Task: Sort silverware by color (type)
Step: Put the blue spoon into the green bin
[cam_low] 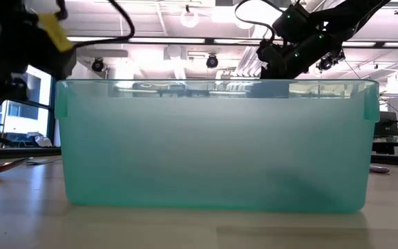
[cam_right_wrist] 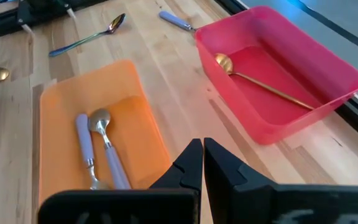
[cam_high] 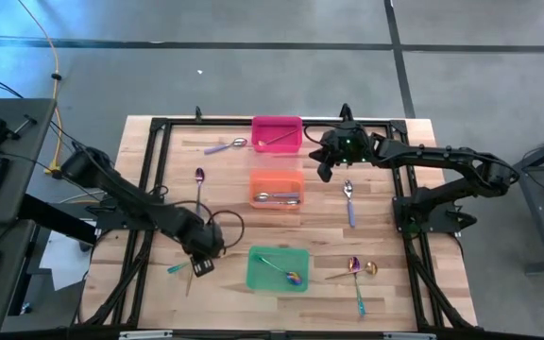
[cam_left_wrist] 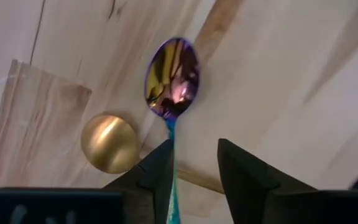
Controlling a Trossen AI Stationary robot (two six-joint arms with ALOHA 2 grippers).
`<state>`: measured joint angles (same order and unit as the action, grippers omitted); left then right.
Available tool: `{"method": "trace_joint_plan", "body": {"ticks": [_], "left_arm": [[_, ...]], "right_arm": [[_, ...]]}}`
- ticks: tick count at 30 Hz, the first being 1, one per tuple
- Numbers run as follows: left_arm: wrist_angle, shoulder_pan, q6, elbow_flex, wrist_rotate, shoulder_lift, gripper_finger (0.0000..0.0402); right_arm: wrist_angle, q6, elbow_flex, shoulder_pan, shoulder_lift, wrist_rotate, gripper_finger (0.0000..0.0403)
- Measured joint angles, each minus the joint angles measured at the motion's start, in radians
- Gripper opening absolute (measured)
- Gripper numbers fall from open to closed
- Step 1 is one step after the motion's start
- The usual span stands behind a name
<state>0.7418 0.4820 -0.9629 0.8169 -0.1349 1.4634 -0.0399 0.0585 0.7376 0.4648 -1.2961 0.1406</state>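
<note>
Left claw (cam_left_wrist: 193, 165) released, fingers straddling an iridescent spoon (cam_left_wrist: 171, 78) beside a gold spoon (cam_left_wrist: 109, 142) near the desk's (cam_high: 395, 189) front-left corner, right claw (cam_right_wrist: 202, 155) clenched empty beside the orange bin (cam_right_wrist: 61, 93) and pink bin (cam_right_wrist: 344, 68)

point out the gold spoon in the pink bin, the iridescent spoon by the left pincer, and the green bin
gold spoon (cam_right_wrist: 263, 85), right wrist view, mid-handle
iridescent spoon (cam_left_wrist: 171, 76), left wrist view, centre of its bowl
green bin (cam_low: 213, 145), low view, middle of its near wall
</note>
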Motion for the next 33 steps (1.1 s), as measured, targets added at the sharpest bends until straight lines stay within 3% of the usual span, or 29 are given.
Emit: {"method": "trace_joint_plan", "body": {"ticks": [10,20,28,33], "left_arm": [[-0.016,0.0,0.075,0.0,0.001,0.095,0.0108],[-0.063,0.0,0.109,-0.042,-0.009,0.101,0.0071],[-0.108,0.0,0.111,-0.078,-0.006,0.096,0.0064],[-0.141,-0.002,0.162,-0.087,-0.028,0.089,0.0022]], "right_arm": [[-0.011,-0.015,0.0,0.0,0.0,0.002,0.0],[-0.017,-0.015,0.0,0.0,0.0,0.002,0.0],[-0.016,-0.015,0.0,0.0,0.0,0.002,0.0],[-0.016,-0.017,0.0,0.0,0.0,0.002,0.0]]}}
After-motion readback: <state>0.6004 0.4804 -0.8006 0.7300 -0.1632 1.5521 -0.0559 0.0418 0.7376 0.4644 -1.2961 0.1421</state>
